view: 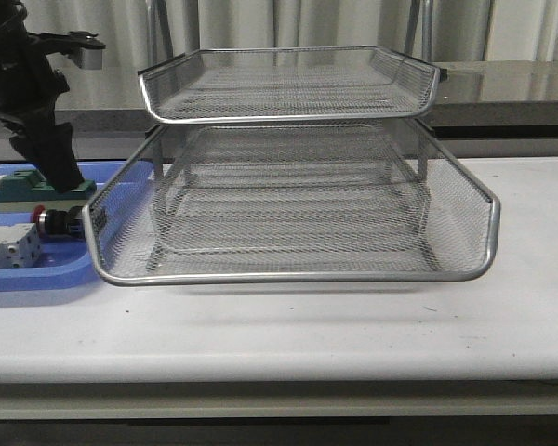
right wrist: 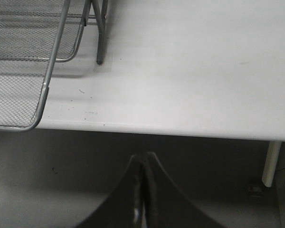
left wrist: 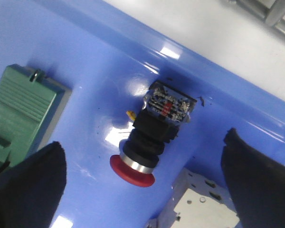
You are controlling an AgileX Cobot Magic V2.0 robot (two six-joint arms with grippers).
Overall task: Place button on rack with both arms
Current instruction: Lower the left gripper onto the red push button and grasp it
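Front cam: level, facing forward across surface [view: 353,325], rack [view: 288,195] centred. Left wrist cam: close, looking down into blue tray [left wrist: 109,61], also at front view's left edge. Right wrist cam: above surface edge, sharing rack corner.

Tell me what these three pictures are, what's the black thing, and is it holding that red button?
It's a robot with two arms. One picture looks forward over the white table; the other two come from cameras on each wrist. The big silver wire rack stands in the middle. Beside it, a blue tray holds the button, a green-topped block and a white block. The left pincer is open above the button, holding nothing. The right pincer is shut and empty, off the table's edge.
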